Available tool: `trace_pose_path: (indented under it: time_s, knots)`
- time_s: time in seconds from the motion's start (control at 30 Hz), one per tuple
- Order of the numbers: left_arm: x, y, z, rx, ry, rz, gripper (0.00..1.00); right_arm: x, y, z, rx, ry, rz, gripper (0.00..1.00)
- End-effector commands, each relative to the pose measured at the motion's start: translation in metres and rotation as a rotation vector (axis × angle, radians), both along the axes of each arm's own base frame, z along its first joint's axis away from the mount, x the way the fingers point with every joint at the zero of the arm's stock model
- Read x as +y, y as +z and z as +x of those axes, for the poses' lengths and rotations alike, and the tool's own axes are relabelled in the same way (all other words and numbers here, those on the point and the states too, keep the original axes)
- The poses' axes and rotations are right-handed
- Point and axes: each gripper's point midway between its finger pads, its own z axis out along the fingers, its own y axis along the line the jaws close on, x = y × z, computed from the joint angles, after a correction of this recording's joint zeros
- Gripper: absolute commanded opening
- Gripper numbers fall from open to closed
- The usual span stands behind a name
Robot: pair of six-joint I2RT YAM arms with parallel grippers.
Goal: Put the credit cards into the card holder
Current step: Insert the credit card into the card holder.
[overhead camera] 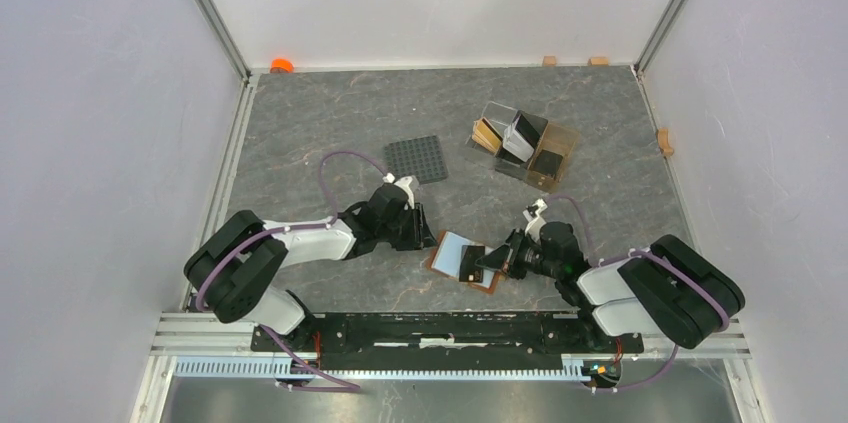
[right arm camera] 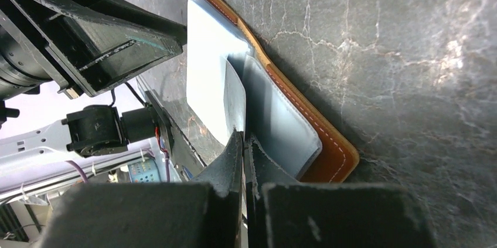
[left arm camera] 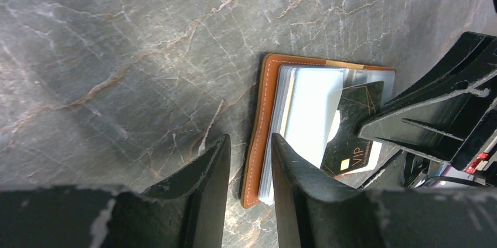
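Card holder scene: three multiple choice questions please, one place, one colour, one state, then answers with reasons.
1. Where does the card holder lie? A at the far edge; B near the robot, about midway across; C against the left wall.
2. What colour is the VIP card? A yellow; B red; C black.
3. How is the right claw? A shut; B wide open; C out of view.
Answers: B, the top view shows it there; C, its face is black with gold print; A, its fingers are pressed together in its own view.
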Motion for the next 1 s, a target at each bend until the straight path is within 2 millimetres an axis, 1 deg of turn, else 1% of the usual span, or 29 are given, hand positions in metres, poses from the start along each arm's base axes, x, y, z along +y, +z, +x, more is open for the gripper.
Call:
trace_pose_path:
  time_s: [0.0, 0.2, 0.43, 0.63, 0.97]
  knots:
    - [0.022, -0.014, -0.009, 0.027, 0.002, 0.084, 0.39, -0.031, -0.036, -0.014, 0.071, -0.127, -0.11, 0.0]
    - [0.012, -0.014, -0.021, 0.061, -0.046, 0.009, 0.39, -0.03, -0.035, -0.003, 0.062, -0.166, -0.115, 0.0]
    - [0.005, -0.019, -0.033, 0.103, -0.08, -0.046, 0.38, -0.019, -0.034, -0.001, 0.07, -0.142, -0.109, 0.0]
    - [0.006, -0.022, -0.038, 0.124, -0.082, -0.056, 0.36, -0.012, -0.028, 0.002, 0.076, -0.155, -0.071, 0.0]
    - [0.008, -0.024, -0.042, 0.141, -0.079, -0.058, 0.36, -0.004, -0.027, 0.008, 0.073, -0.166, -0.068, 0.0]
